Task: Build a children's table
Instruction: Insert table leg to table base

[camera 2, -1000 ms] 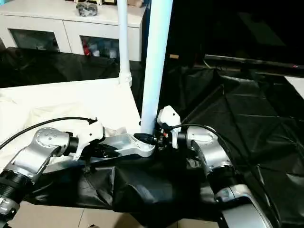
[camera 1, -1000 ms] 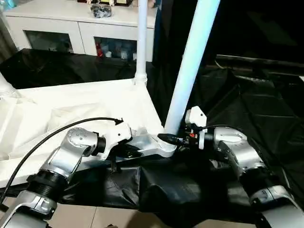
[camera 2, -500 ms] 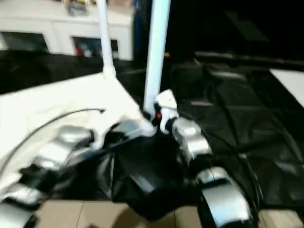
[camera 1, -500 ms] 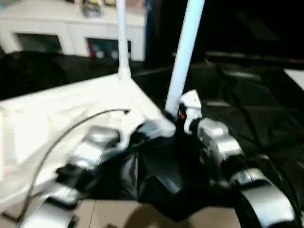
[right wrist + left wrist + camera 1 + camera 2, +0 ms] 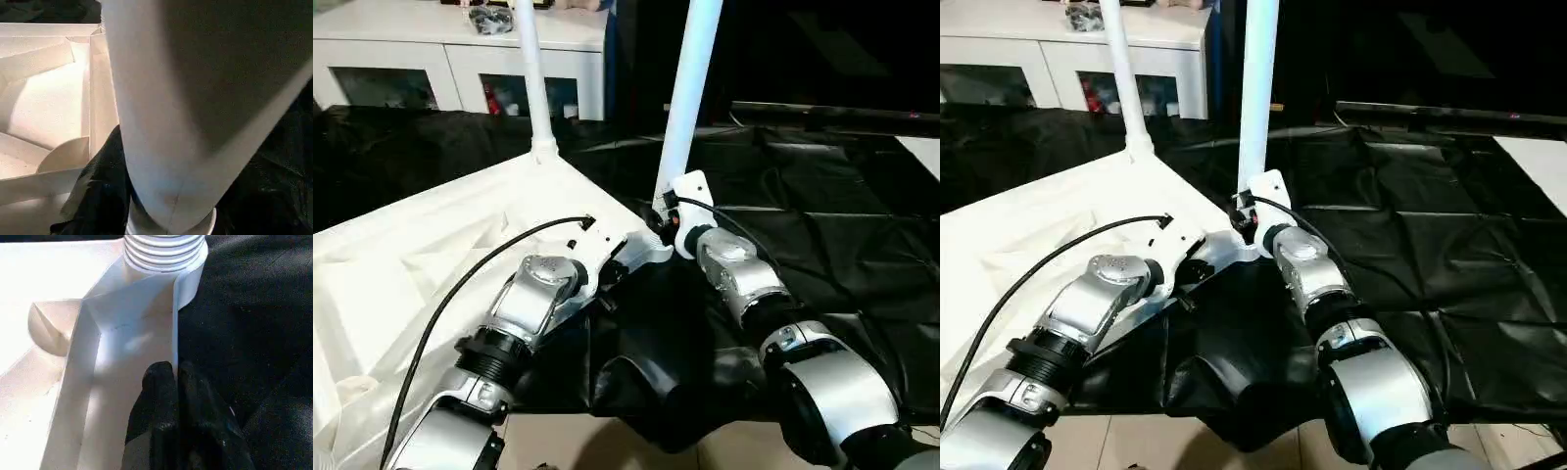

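The white table top point(image 5: 431, 264) lay underside up on black sheeting point(image 5: 822, 215). At its near corner socket point(image 5: 188, 269), the left gripper point(image 5: 173, 374) pinched the thin rim wall, fingers pressed together. The right gripper point(image 5: 661, 217) clasped the base of the upright leg point(image 5: 690, 88) seated in that socket. A second leg point(image 5: 533, 78) stood at the far corner, before a white cabinet point(image 5: 460, 59).

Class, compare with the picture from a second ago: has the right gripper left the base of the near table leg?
No. The right gripper remains at the base of the near leg, beside the tabletop's corner socket; the camera shifted.
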### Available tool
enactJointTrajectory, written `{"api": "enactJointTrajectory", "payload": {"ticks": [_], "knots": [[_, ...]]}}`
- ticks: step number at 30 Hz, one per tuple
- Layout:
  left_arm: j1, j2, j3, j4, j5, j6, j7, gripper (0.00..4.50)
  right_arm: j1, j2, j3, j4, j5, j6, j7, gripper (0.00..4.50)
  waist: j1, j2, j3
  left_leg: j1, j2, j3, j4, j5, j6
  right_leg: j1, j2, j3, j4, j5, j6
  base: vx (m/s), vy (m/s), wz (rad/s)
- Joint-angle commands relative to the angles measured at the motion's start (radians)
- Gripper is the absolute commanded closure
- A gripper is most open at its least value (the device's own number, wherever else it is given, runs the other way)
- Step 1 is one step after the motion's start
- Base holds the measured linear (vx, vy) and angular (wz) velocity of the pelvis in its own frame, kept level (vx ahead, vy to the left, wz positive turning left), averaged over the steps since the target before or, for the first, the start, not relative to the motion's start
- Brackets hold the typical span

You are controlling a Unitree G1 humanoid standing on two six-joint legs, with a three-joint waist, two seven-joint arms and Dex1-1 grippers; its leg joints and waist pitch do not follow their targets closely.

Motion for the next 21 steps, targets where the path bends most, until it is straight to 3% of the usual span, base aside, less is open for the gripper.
{"api": "enactJointTrajectory", "payload": {"ticks": [1, 3, 7, 10, 13, 14, 16, 17, 21], "knots": [[-0.055, -0.015, 0.015, -0.031, 0.007, -0.02, 0.046, 4.5, 0.058, 0.075, 0.046, 0.105, -0.023, 0.095, 0.065, 2.63, -0.009, 0.012, -0.043, 0.01, 0.038, -0.022, -0.084, -0.515, 0.001, 0.023, -0.075, 0.039, -0.114, -0.571, -0.028, 0.0, 0.0, 0.0], [-0.042, -0.009, 0.006, -0.049, -0.003, -0.028, 0.015, 4.5, 0.051, 0.076, 0.042, 0.115, -0.034, 0.097, 0.075, 2.63, -0.011, 0.012, -0.043, 0.015, 0.036, -0.022, -0.083, -0.532, -0.003, 0.019, -0.078, 0.04, -0.118, -0.588, -0.026, 0.0, 0.0, 0.0], [-0.016, 0.011, -0.02, -0.088, -0.022, -0.06, -0.058, 4.5, 0.038, 0.07, 0.03, 0.116, -0.035, 0.097, 0.117, 2.63, -0.013, 0.012, -0.042, 0.011, 0.036, -0.023, -0.085, -0.523, -0.001, 0.02, -0.082, 0.042, -0.118, -0.593, -0.025, 0.0, 0.0, 0.0], [-0.005, 0.021, -0.024, -0.107, -0.033, -0.055, -0.087, 4.5, 0.034, 0.064, 0.028, 0.111, -0.028, 0.099, 0.15, 2.63, -0.013, 0.009, -0.044, 0.006, 0.039, -0.022, -0.088, -0.497, 0.002, 0.022, -0.085, 0.052, -0.111, -0.566, -0.045, 0.0, 0.0, 0.0], [0.027, 0.082, -0.047, -0.151, -0.063, -0.118, -0.214, 4.5, 0.034, 0.024, 0.038, 0.084, -0.021, 0.103, 0.311, 2.63, -0.011, 0.003, -0.048, -0.005, 0.042, -0.017, -0.092, -0.424, 0.014, 0.029, -0.085, 0.065, -0.096, -0.484, -0.087, 0.0, 0.0, 0.0], [0.034, 0.1, -0.049, -0.16, -0.07, -0.139, -0.244, 4.5, 0.039, 0.009, 0.046, 0.076, -0.024, 0.102, 0.36, 2.63, -0.007, 0.005, -0.05, -0.007, 0.043, -0.016, -0.091, -0.406, 0.021, 0.032, -0.085, 0.069, -0.089, -0.461, -0.1, 0.0, 0.0, 0.0], [0.047, 0.137, -0.044, -0.18, -0.088, -0.13, -0.294, 4.5, 0.055, -0.027, 0.071, 0.05, -0.032, 0.101, 0.464, 2.63, -0.004, 0.0, -0.05, -0.008, 0.044, -0.01, -0.089, -0.376, 0.03, 0.03, -0.085, 0.076, -0.085, -0.436, -0.12, 0.0, 0.0, 0.0], [0.052, 0.153, -0.043, -0.186, -0.096, -0.15, -0.324, 4.5, 0.062, -0.041, 0.081, 0.039, -0.036, 0.104, 0.505, 2.63, 0.003, 0.001, -0.054, -0.007, 0.044, -0.003, -0.086, -0.315, 0.042, 0.032, -0.084, 0.081, -0.077, -0.382, -0.149, 0.056, -0.039, 0.07], [0.077, 0.221, -0.041, -0.218, -0.129, -0.187, -0.434, 4.5, 0.096, -0.1, 0.127, -0.01, -0.057, 0.114, 0.665, 2.63, 0.013, 0.001, -0.061, -0.009, 0.047, 0.004, -0.082, -0.221, 0.064, 0.036, -0.077, 0.083, -0.058, -0.252, -0.195, 0.064, -0.042, 0.08]]}}
